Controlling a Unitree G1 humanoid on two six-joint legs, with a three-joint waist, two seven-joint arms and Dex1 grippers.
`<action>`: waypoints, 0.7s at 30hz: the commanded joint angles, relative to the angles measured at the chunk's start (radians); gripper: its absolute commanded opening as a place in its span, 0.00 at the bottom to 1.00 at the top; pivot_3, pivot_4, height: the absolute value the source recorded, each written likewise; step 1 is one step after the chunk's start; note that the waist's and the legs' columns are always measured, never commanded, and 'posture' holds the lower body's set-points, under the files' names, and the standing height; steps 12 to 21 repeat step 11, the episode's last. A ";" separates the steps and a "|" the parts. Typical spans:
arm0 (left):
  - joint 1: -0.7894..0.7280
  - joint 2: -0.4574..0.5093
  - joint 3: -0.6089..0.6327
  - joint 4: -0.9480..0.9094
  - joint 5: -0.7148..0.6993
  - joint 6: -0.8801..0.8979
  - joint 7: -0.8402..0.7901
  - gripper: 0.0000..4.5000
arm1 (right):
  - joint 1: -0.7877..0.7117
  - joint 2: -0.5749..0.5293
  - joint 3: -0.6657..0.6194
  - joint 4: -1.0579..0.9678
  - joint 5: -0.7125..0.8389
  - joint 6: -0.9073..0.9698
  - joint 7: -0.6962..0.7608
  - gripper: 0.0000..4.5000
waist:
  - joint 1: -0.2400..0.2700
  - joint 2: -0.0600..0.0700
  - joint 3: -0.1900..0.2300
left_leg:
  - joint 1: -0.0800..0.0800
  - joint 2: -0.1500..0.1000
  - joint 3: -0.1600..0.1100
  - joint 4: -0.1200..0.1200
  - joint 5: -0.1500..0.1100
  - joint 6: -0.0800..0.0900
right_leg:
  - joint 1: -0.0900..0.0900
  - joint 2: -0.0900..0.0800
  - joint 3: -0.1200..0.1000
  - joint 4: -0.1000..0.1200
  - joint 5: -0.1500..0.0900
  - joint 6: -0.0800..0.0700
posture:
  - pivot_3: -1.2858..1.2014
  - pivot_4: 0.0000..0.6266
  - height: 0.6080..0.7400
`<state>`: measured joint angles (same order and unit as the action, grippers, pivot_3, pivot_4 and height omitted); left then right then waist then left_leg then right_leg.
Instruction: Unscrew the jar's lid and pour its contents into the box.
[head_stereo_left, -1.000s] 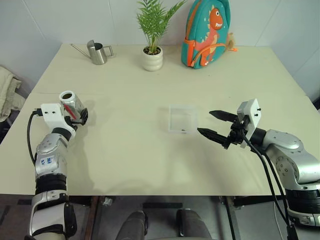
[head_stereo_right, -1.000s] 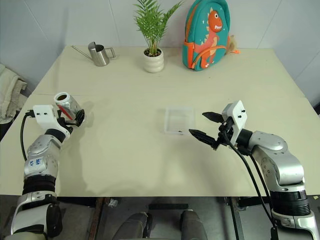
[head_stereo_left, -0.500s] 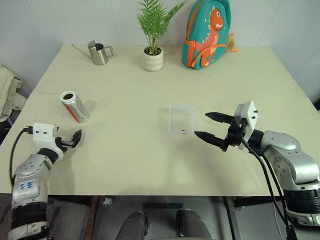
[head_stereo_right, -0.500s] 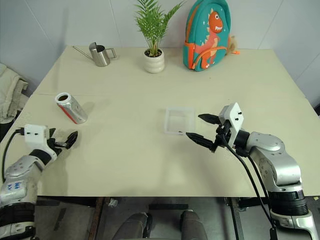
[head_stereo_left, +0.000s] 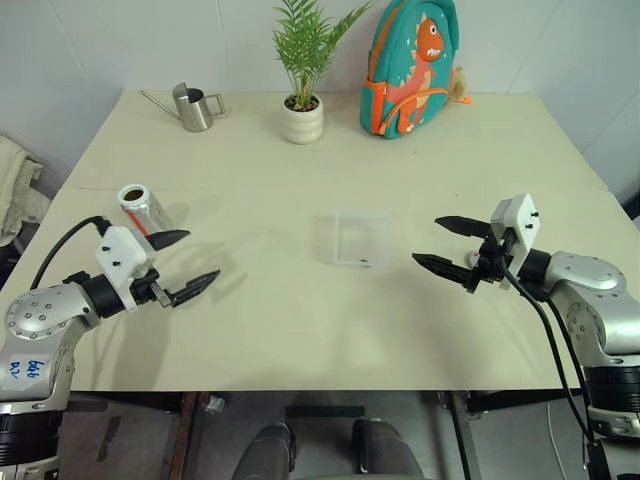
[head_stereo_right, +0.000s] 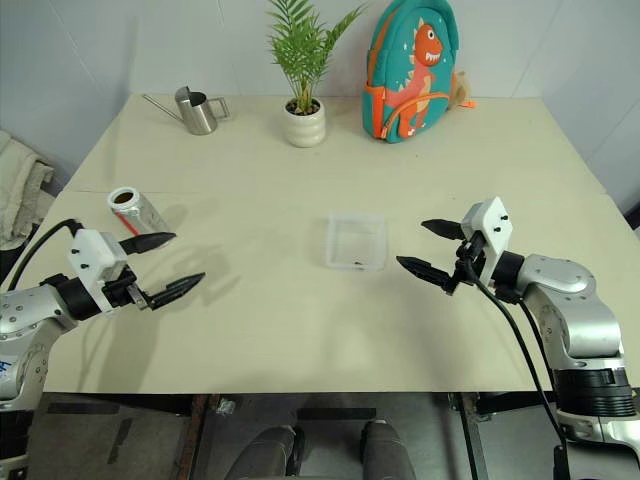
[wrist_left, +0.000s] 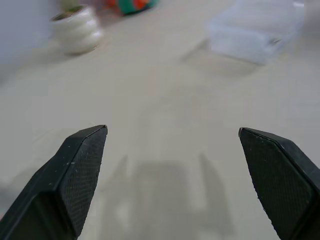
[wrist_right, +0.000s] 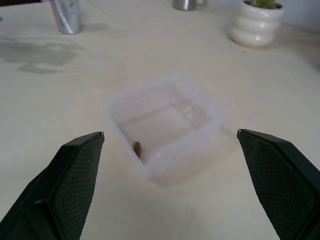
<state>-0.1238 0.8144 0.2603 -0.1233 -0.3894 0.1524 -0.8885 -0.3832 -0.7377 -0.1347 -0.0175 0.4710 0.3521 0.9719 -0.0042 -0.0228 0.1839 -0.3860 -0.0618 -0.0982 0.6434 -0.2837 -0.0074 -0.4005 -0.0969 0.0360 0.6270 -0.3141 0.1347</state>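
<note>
The jar (head_stereo_left: 141, 206), silvery with a red strip, stands on the table at the left, and its top shows a dark opening. The lid is partly hidden behind my right gripper. The box (head_stereo_left: 362, 238), a clear shallow tray, lies at the table's middle with a small brown piece (wrist_right: 136, 147) inside it. My left gripper (head_stereo_left: 201, 256) is open and empty, just in front and to the right of the jar and apart from it, pointing toward the box. My right gripper (head_stereo_left: 427, 240) is open and empty too, a short way right of the box and facing it.
Along the far edge stand a steel watering can (head_stereo_left: 195, 105), a white ribbed pot with a green plant (head_stereo_left: 303, 118) and a teal dinosaur backpack (head_stereo_left: 412, 65). A pale cloth (head_stereo_left: 12, 180) lies off the table's left side.
My left gripper let go of the jar, which now stands on the table. It drew back toward the front, then swung right to point at the box. The right gripper drifted slightly right.
</note>
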 joint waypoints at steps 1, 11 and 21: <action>-0.035 0.014 -0.024 -0.061 -0.016 0.017 -0.033 0.99 | -0.017 -0.048 -0.043 0.038 -0.025 -0.057 0.032 1.00 | -0.001 0.000 0.000 | 0.000 0.001 0.001 0.000 0.000 0.000 | -0.001 0.000 0.000 0.000 0.000 0.000 | 0.52 0.24 1.00; -0.116 0.007 0.014 0.014 -0.023 0.071 0.002 0.99 | 0.023 -0.063 -0.062 -0.035 -0.025 -0.053 0.018 1.00 | 0.002 0.001 0.000 | -0.001 0.002 0.002 -0.001 0.000 -0.001 | -0.003 0.002 0.001 0.000 0.000 -0.001 | 0.52 0.24 1.00; -0.116 0.007 0.014 0.014 -0.023 0.071 0.002 0.99 | 0.023 -0.063 -0.062 -0.035 -0.025 -0.053 0.018 1.00 | 0.002 0.001 0.000 | -0.001 0.002 0.002 -0.001 0.000 -0.001 | -0.003 0.002 0.001 0.000 0.000 -0.001 | 0.52 0.24 1.00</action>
